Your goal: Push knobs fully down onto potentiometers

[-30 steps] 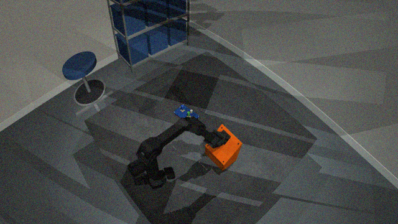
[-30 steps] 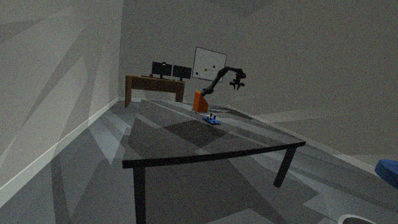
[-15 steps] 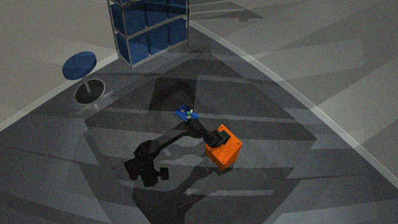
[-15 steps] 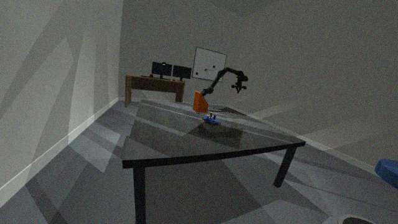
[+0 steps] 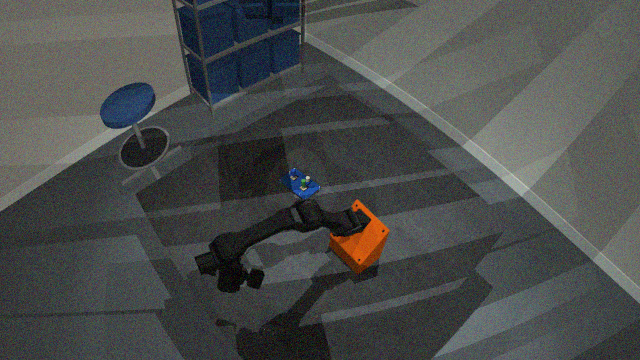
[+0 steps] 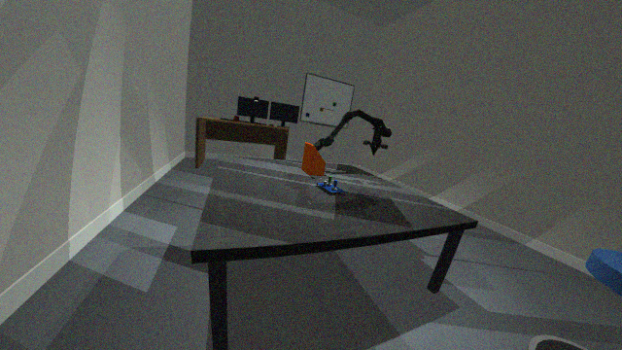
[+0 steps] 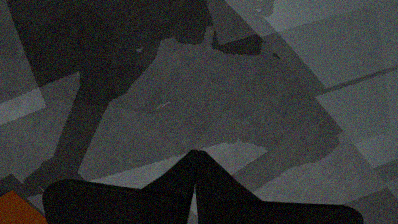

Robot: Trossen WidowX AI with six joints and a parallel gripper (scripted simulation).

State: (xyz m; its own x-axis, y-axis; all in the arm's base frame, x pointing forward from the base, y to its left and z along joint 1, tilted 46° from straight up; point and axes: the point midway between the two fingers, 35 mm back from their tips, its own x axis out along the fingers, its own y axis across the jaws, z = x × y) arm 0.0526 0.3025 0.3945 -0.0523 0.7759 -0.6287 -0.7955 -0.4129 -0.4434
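The blue circuit board (image 5: 311, 190) (image 6: 333, 191) lies beyond the arm in the top view. A green knob (image 5: 303, 182) (image 6: 329, 180) and a blue knob (image 5: 293, 172) (image 6: 335, 183) stand up from it, each above a small pale part. Both are too small to tell how far down they sit. A small white-topped part (image 5: 308, 178) (image 6: 326, 183) stands beside the green knob. My gripper (image 6: 374, 153) (image 7: 197, 156) is shut and empty, its fingertips together. It hangs high above the table, well to one side of the board. The board is out of the wrist view.
An orange block (image 5: 361, 240) (image 6: 312, 161) stands at the arm's base; its corner (image 7: 17, 210) shows in the wrist view. The table's edge (image 6: 330, 243) shows in the exterior view. A blue stool (image 5: 128, 105) and a shelf with blue bins (image 5: 255, 62) stand in the background.
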